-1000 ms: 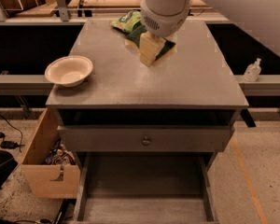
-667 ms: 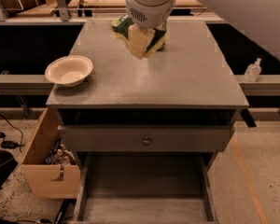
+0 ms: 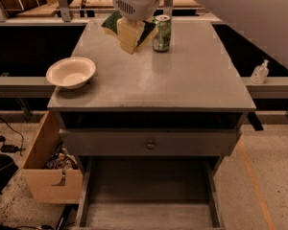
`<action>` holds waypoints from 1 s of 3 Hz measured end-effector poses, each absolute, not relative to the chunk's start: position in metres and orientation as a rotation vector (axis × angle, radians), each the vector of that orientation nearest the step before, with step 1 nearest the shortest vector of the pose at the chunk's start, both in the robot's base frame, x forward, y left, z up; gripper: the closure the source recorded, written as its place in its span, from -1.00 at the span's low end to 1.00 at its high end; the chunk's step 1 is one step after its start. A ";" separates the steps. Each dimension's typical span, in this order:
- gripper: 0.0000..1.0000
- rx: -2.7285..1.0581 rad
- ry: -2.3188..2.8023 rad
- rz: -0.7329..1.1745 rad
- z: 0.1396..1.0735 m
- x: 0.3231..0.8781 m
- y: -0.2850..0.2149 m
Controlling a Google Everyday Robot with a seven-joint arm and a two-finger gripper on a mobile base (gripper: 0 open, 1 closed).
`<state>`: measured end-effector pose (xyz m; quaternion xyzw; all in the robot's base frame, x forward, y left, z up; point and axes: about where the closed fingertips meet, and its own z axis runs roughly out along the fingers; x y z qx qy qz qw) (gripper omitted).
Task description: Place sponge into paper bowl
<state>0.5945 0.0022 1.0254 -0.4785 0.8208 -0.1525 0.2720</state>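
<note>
At the left of the grey worktop (image 3: 182, 85), well apart from everything else: the paper bowl (image 3: 71, 72), shallow, round, cream-white, with a wide flared rim and a smooth, bare, pale inside. Under the worktop, a shut drawer front (image 3: 150, 143), flat grey, with a small round knob; lower down, a grey drawer (image 3: 149, 210) pulled out, its flat floor in shadow. To the left, near the floor, a pale wooden box (image 3: 48, 176) standing open, with a dark tangle of small items inside, too small to name. High over the back of the worktop, the gripper (image 3: 133, 27), white and rounded with a vented band, jaws clamped on the sponge (image 3: 126, 38) and holding it tilted, clear of the surface. Of the sponge: thick pale yellow foam toward the camera, dark green scouring layer along the right side, wavy edge. Just right of it, upright on the worktop, a green can (image 3: 162, 32), glossy, with a silvery top. Peeking out left of the gripper, a corner of the sponge's dark green layer. On the ledge to the right, a small clear pump bottle (image 3: 260, 72). Against 0.7 s earlier: gripper and sponge shifted left, toward the bowl's side, not over the bowl; can uncovered, previously hidden behind the arm; bowl in the same spot.
</note>
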 end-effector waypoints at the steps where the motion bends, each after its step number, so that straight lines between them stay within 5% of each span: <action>1: 1.00 -1.331 2.191 -0.414 1.024 0.606 0.013; 3: 1.00 -1.569 2.170 -0.495 0.992 0.647 0.063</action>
